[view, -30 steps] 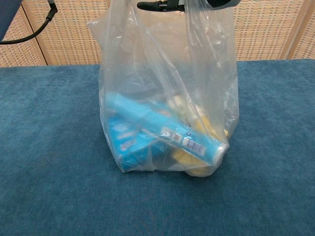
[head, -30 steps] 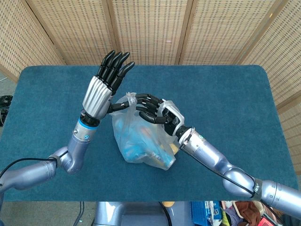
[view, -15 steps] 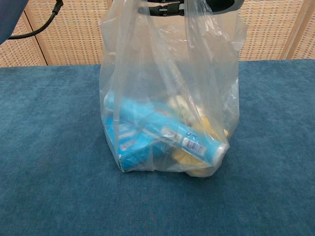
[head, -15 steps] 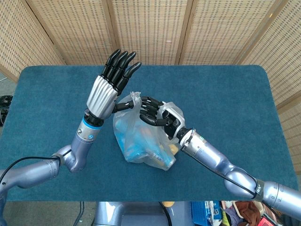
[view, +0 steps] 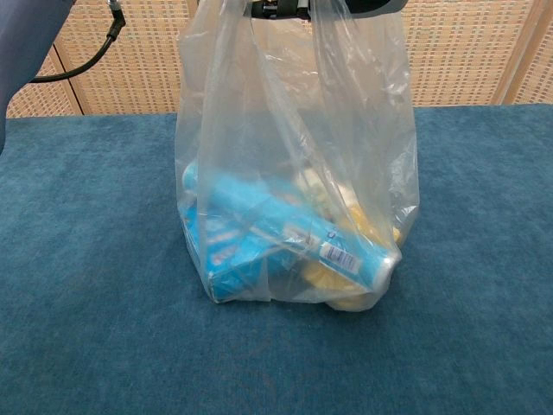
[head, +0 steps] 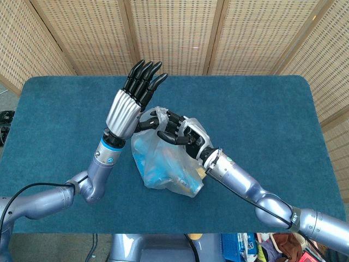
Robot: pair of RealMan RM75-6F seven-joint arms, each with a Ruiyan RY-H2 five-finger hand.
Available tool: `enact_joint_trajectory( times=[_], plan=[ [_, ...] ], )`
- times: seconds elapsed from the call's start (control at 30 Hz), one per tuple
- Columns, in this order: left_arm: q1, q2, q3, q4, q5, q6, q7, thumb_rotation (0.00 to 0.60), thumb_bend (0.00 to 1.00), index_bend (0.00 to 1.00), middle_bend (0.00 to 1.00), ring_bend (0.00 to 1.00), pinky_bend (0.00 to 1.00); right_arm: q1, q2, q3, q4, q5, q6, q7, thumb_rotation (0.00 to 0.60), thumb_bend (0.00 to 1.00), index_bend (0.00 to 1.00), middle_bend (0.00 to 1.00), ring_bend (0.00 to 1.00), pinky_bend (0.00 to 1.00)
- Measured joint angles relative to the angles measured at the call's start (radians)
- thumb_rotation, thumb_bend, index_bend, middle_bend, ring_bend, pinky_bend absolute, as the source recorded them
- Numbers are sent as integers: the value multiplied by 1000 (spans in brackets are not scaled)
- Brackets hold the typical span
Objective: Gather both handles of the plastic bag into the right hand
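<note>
A: Head view. Plastic bag (head: 163, 164) sits mid-frame on the blue table (head: 262, 103). Left hand (head: 132, 101) has drifted right over the last second, fingers straight and spread, thumb hooked against the bunched handle (head: 155, 115) at the bag top. Right hand (head: 177, 131) has slid left with it, fingers curled around plastic at the bag's mouth.

B: So both handles in the right?

A: Can't tell. It grips at least one; the bunch sits between the two hands, so the handover looks under way, not finished.

B: Chest view?

A: Bag fills the centre, about as tall as a second ago, its bottom resting on the table. Blue box (view: 251, 238) and some yellow packs (view: 367, 229) inside. Dark fingers (view: 276, 9) just show at the top edge, through the handle loops. Which hand, unclear.

B: Obstructions?

A: Only a wicker screen (view: 467, 52) behind, well apart. Main nuisance is the left thumb under the handle; it must slip out without dragging the loop off.
</note>
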Motion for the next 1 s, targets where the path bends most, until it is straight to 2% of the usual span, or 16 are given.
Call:
enact_joint_trajectory(
  times=[0.43,1.0],
  plan=[
    [-9,-26,-8,17,-24,-15,-15,600,202,0,0,0,0,31,-24,-19,13,6,-2,-6,600,397,266,327,140,249],
    [-13,-37,-10,28,-45,-33,-34,600,201,0,0,0,0,46,-20,-33,20,12,-39,-13,600,408,240,330,194,262]
  ],
)
